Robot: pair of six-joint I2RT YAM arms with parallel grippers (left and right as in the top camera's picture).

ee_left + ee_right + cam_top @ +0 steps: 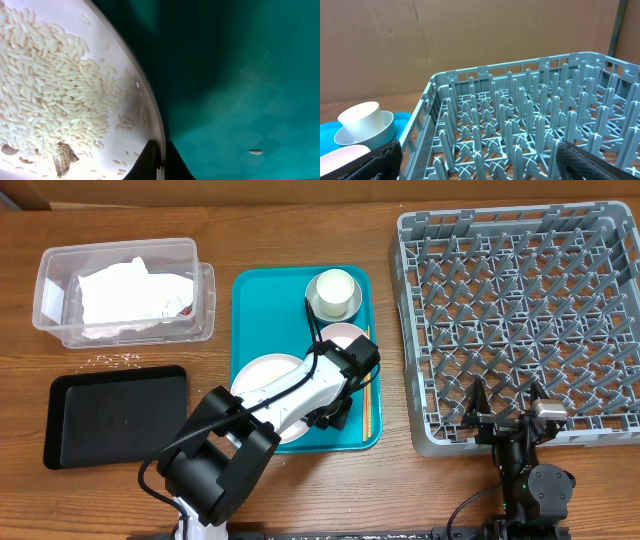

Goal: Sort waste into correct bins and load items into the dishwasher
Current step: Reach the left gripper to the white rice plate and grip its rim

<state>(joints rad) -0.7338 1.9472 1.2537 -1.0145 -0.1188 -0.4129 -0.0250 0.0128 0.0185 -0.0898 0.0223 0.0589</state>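
Observation:
The large white plate (262, 376) lies on the teal tray (258, 302) and holds a heap of rice grains (50, 85). My left gripper (326, 414) is shut on the plate's right rim, with one black finger on each side of the rim in the left wrist view (161, 161). A pale cup (334, 287) stands in a white bowl (318, 303) at the tray's back. Chopsticks (366, 406) lie along the tray's right edge. The crumpled napkin (125, 298) and the red wrapper (185, 309) lie in the clear tub (52, 272). My right gripper (506, 406) is open over the near edge of the grey dish rack (520, 310).
The black tray (115, 416) lies at the front left, with loose rice grains (115, 360) on the table behind it. A second pale bowl (346, 337) sits mid-tray under my left wrist. One grain (255, 152) lies on the teal tray. The rack (520, 120) holds nothing.

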